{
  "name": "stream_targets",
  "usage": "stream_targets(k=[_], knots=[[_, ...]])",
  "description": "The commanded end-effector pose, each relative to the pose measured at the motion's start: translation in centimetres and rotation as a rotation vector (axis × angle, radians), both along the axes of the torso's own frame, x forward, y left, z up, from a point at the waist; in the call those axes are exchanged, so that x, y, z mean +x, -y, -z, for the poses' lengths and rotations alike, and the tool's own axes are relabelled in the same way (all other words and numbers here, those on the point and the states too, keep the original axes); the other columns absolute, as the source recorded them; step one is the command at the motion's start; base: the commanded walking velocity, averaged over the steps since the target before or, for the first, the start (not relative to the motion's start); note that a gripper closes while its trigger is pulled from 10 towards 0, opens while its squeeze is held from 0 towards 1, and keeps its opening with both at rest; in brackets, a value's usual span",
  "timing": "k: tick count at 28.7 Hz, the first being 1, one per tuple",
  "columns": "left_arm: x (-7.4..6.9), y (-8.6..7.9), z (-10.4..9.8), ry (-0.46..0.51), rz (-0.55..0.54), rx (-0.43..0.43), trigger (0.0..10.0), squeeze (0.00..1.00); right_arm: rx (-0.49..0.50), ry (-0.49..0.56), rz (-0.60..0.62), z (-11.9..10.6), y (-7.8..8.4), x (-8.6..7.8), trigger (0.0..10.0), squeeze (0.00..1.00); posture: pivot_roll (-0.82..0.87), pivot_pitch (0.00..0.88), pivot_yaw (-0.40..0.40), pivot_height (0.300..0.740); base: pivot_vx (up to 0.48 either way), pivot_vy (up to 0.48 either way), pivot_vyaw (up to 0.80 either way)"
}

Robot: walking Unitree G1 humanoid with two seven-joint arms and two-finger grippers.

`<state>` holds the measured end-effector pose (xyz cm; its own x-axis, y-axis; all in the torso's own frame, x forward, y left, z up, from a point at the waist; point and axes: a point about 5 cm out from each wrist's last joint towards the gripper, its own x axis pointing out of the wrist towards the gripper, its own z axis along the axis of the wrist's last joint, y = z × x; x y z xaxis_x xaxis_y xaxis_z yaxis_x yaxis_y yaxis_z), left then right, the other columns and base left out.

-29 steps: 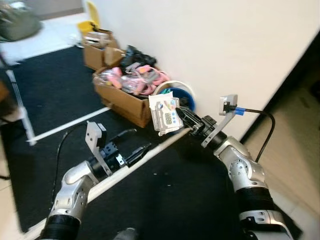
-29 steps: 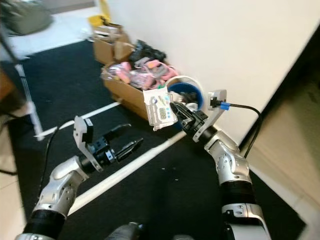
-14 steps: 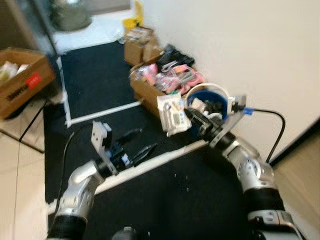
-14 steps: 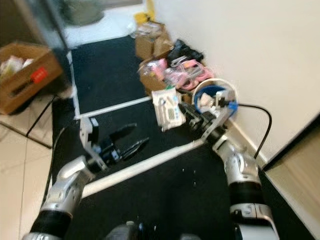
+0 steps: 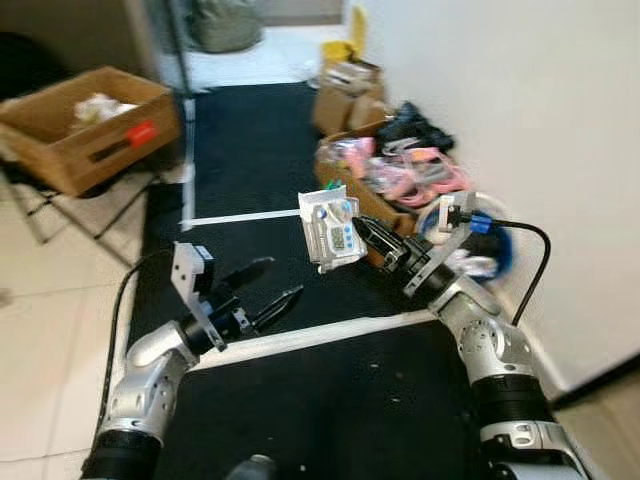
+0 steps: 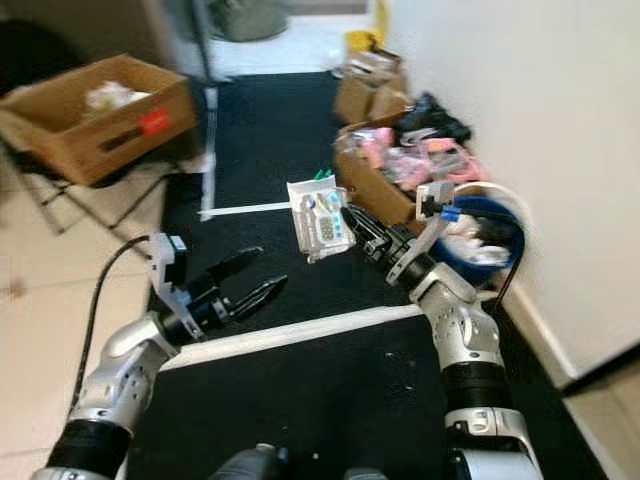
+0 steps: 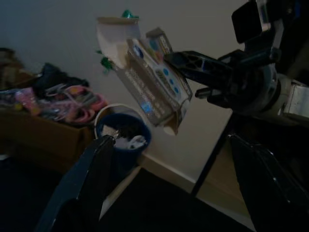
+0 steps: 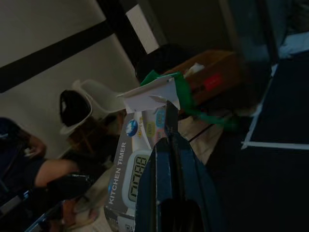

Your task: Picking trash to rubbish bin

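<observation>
Right gripper (image 5: 362, 235) was clamped on the kitchen-timer package (image 5: 331, 227), carried aloft over the black mat's (image 5: 330, 400) wall-side edge, away from the blue bin (image 6: 487, 240) close by. Left gripper (image 5: 270, 290) idled, fingers apart.

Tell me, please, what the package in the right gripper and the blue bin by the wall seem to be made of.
The package, held in the right gripper, looks like printed glossy cardboard, perhaps with a clear plastic front: flat folded edges, a torn white flap and the words "Kitchen Timer". The bin looks like smooth moulded plastic, blue with a white rim; its even, slightly shiny wall suggests this.
</observation>
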<state>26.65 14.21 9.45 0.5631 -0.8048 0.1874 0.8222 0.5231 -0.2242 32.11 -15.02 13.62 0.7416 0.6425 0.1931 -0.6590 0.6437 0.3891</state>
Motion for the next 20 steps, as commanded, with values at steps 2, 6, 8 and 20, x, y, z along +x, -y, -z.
stream_targets(k=[2, 6, 8, 20], knots=[[-0.02, 0.04, 0.20, -0.008, 0.001, 0.004, 10.0, 0.00, -0.007, 0.003, 0.007, -0.02, 0.23, 0.00, 10.0, 0.00, 0.01, 0.000, -0.026, 0.740, 0.000, 0.000, 0.71], [-0.04, 0.06, 0.24, -0.007, 0.006, 0.003, 10.0, 0.00, -0.003, 0.002, 0.010, -0.01, 0.25, 0.00, 10.0, 0.00, 0.01, 0.000, -0.026, 0.740, 0.000, 0.000, 0.70], [-0.09, 0.07, 0.24, -0.006, 0.014, -0.001, 10.0, 0.00, 0.006, 0.002, 0.014, -0.02, 0.27, 0.01, 10.0, 0.00, 0.01, 0.000, -0.026, 0.740, 0.000, 0.000, 0.00], [-0.21, 0.08, 0.23, -0.009, 0.019, -0.013, 10.0, 0.00, 0.011, -0.003, 0.023, -0.10, 0.35, 0.07, 10.0, 0.00, 0.01, 0.000, -0.025, 0.740, 0.122, 0.000, 0.00]])
